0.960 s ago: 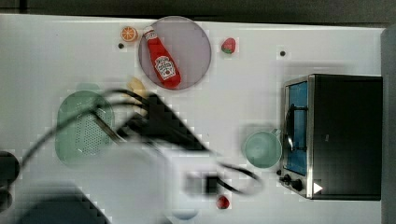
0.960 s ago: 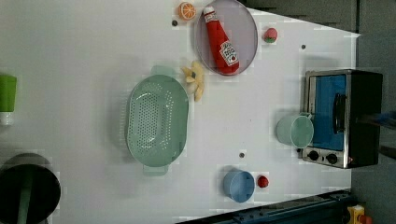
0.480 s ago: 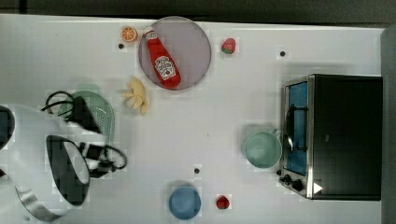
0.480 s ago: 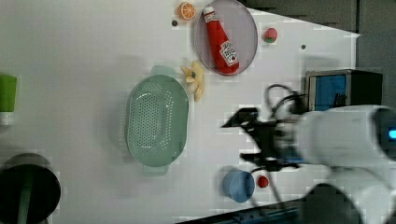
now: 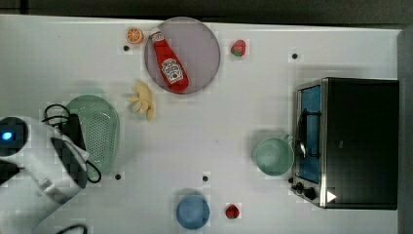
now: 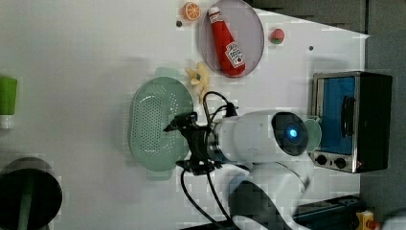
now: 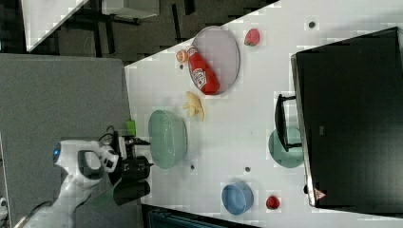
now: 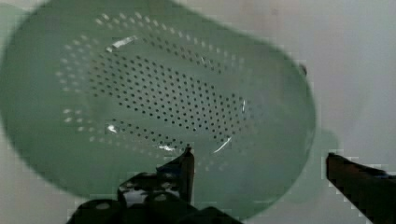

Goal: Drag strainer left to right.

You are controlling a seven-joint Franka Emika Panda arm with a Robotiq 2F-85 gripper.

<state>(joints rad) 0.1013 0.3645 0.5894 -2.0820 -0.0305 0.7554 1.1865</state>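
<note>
The strainer (image 8: pixel 154 107), filling most of the wrist view, looks like pale green plastic, smooth with a soft sheen and small bright glints among its holes. The table (image 5: pixel 243 107) is a smooth matt white. At the top view's right, the oven (image 5: pixel 358 141) has a brushed-metal frame, a matt black top and a glossy blue door. The ketchup bottle (image 5: pixel 168 66) at upper centre is glossy red plastic. The arm (image 6: pixel 258 136) has a glossy white shell.
</note>
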